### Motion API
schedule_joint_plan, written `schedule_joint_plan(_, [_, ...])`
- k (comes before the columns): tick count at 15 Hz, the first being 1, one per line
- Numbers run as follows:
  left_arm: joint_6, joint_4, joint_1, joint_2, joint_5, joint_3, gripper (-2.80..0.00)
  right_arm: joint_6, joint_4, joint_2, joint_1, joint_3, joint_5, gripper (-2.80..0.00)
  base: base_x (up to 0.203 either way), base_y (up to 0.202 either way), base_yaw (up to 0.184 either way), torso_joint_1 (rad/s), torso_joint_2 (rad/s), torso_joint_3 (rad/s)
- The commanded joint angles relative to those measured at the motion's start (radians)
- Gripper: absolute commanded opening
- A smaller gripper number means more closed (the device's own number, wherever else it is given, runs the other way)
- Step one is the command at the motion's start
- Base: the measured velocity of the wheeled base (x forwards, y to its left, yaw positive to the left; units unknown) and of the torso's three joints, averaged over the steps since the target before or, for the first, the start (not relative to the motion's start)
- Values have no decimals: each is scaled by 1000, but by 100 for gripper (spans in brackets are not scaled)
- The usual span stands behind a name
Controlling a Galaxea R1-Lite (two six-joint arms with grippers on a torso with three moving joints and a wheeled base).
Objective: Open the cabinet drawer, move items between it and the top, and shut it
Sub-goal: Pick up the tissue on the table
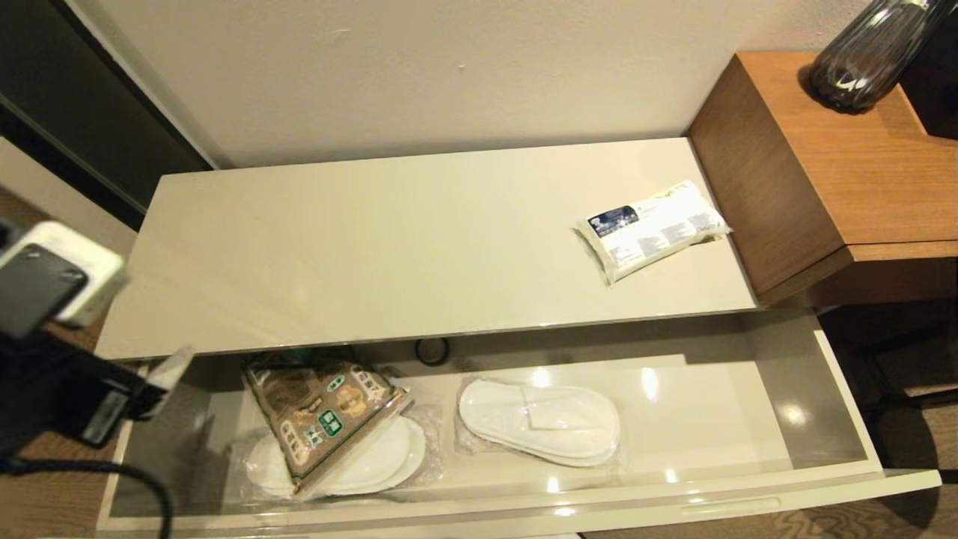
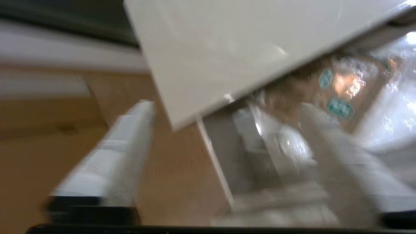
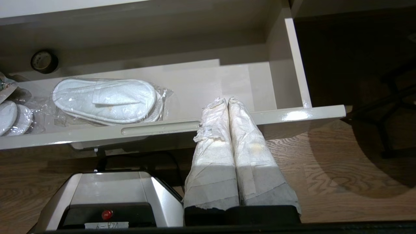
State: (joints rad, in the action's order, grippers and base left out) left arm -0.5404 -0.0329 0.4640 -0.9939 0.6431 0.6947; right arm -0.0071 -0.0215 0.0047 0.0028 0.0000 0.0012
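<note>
While barely legible, blue-labelled tissue pack (image 1: 650,227) atop the top (image 1: 374,254).

head view looks down from above; both wrist views, closer in, share the open drawer (image 1: 823,419).

1. A hotel guest room, by the look of it.
2. Plastic-wrapped disposable slippers (image 1: 540,421) lie in the low cabinet's drawer (image 1: 748,419).
3. A tissue pack (image 1: 650,227) rests near the cabinet top's (image 1: 374,247) right edge.
4. Wood-look floor (image 3: 325,182).
</note>
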Motion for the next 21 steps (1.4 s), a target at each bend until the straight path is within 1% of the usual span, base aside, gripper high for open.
schedule_joint_plan(1, [153, 582, -21, 230, 4, 130, -280, -1, 0, 0, 0, 2, 0, -280, 0, 0, 0, 0, 0, 0])
schedule_joint_plan(2, [250, 700, -56, 282, 3, 179, -280, -1, 0, 0, 0, 2, 0, -280, 0, 0, 0, 0, 0, 0])
schedule_joint_plan(3, [310, 771, -108, 321, 0, 218, -280, -1, 0, 0, 0, 2, 0, -280, 0, 0, 0, 0, 0, 0])
schedule_joint_plan(4, [348, 844, -156, 364, -9, 262, -280, -1, 0, 0, 0, 2, 0, -280, 0, 0, 0, 0, 0, 0])
schedule_joint_plan(5, [367, 909, -193, 410, -20, 295, -280, -1, 0, 0, 0, 2, 0, -280, 0, 0, 0, 0, 0, 0])
schedule_joint_plan(8, [382, 1070, -281, 559, -42, 360, -280, -1, 0, 0, 0, 2, 0, -280, 0, 0, 0, 0, 0, 0])
schedule_joint_plan(9, [392, 1147, -304, 606, -49, 397, -280, -1, 0, 1, 0, 2, 0, -280, 0, 0, 0, 0, 0, 0])
schedule_joint_plan(10, [419, 1226, -322, 630, -60, 451, -280, -1, 0, 0, 0, 2, 0, -280, 0, 0, 0, 0, 0, 0])
schedule_joint_plan(12, [493, 1387, -344, 646, -108, 596, -280, -1, 0, 0, 0, 2, 0, -280, 0, 0, 0, 0, 0, 0])
schedule_joint_plan(13, [537, 1471, -349, 647, -141, 670, -280, -1, 0, 0, 0, 2, 0, -280, 0, 0, 0, 0, 0, 0])
schedule_joint_plan(14, [598, 1523, -353, 647, -196, 734, -280, -1, 0, 0, 0, 2, 0, -280, 0, 0, 0, 0, 0, 0])
schedule_joint_plan(15, [664, 1549, -355, 660, -269, 762, -280, -1, 0, 0, 0, 2, 0, -280, 0, 0, 0, 0, 0, 0])
schedule_joint_plan(16, [691, 1557, -356, 694, -295, 749, -280, -1, 0, 0, 0, 2, 0, -280, 0, 0, 0, 0, 0, 0])
schedule_joint_plan(17, [762, 1560, -356, 708, -317, 719, -280, -1, 0, 0, 0, 2, 0, -280, 0, 0, 0, 0, 0, 0])
schedule_joint_plan(18, [867, 1562, -356, 711, -329, 697, -280, -1, 0, 0, 0, 2, 0, -280, 0, 0, 0, 0, 0, 0])
schedule_joint_plan(19, [956, 1562, -356, 712, -338, 661, -280, -1, 0, 0, 0, 2, 0, -280, 0, 0, 0, 0, 0, 0])
schedule_joint_plan(20, [1016, 1563, -356, 713, -345, 644, -280, -1, 0, 0, 0, 2, 0, -280, 0, 0, 0, 0, 0, 0])
schedule_joint_plan(21, [1038, 1563, -358, 711, -352, 651, -280, -1, 0, 0, 0, 2, 0, -280, 0, 0, 0, 0, 0, 0])
